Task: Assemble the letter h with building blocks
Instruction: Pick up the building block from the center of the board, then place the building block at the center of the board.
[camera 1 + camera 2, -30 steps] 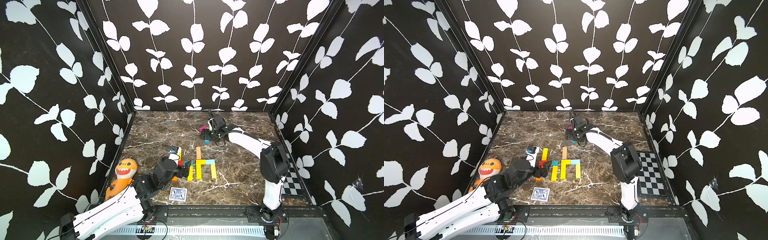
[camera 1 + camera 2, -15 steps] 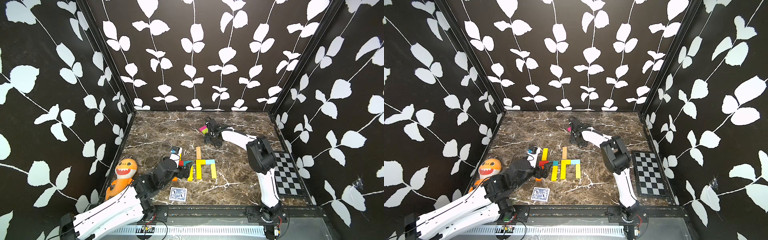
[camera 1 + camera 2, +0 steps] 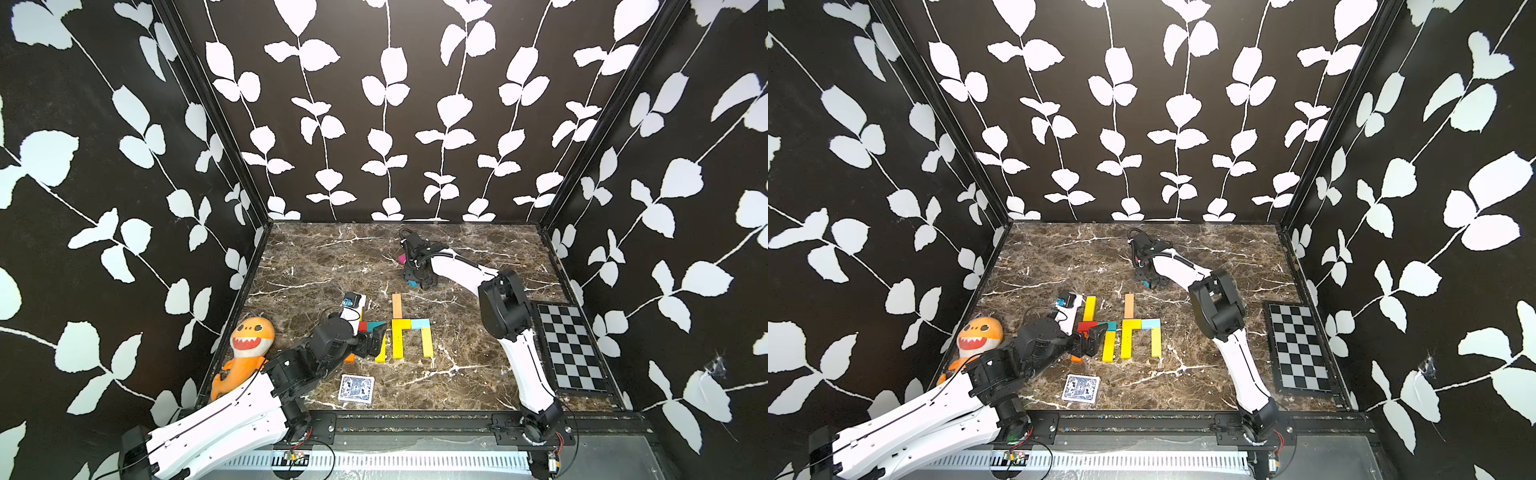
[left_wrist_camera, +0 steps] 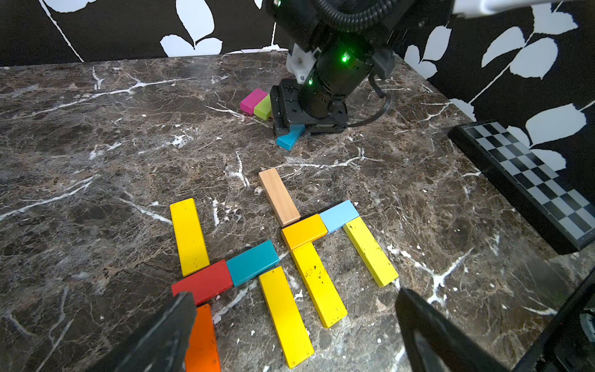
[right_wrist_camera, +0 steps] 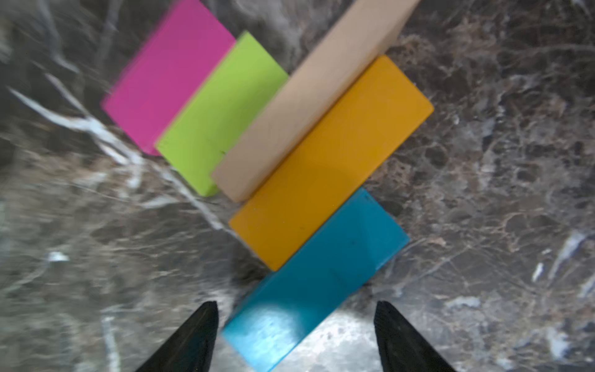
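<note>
Brown marble tabletop point(image 3: 457, 374), white-veined; black leaf-print walls point(image 3: 374, 104) three sides; building blocks point(image 3: 397, 345) mid-table.

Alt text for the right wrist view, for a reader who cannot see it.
The right gripper, open, straddles one end of a blue block flat on the marble table. Beyond it an orange block, a tan block, a green block and a pink block sit side by side, slightly blurred.

I see left tool point(image 4: 294, 298) raised, near-left, jaws wide apart | right arm point(image 3: 465, 270) stretched far-centre, right tool point(image 5: 296, 306) pointing down, jaws parted
</note>
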`<state>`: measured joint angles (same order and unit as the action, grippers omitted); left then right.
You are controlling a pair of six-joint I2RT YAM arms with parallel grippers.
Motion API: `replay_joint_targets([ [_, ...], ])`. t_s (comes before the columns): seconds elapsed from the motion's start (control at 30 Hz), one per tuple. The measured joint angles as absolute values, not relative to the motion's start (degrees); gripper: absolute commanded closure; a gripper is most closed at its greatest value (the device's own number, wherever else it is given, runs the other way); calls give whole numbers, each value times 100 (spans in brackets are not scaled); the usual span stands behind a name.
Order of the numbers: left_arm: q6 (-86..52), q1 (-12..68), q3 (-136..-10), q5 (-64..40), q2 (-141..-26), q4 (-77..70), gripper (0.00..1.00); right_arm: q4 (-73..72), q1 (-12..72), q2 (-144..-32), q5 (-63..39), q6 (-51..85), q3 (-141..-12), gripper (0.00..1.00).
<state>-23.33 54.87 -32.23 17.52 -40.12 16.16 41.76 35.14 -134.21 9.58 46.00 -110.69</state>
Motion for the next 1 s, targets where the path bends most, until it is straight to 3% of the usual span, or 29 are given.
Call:
replay_joint_targets([
  [0.2,-2335,5487,-3223,1754,-3870,1625,1,4176,3483,-13397,1118,4401,-10901,57],
  [0.43,-2335,5487,-3223,1741,-3861,1632,1,3409,3105,-12418,696,3874,-9271,76],
  [0.6,-2335,5487,-3223,1739,-3924,1632,1,3111,2718,-11915,329,3205,-8508,82],
  [1.0,-2338,5487,-3223,1741,-4084,1629,1,3000,2768,-11321,-220,2364,-7690,81],
])
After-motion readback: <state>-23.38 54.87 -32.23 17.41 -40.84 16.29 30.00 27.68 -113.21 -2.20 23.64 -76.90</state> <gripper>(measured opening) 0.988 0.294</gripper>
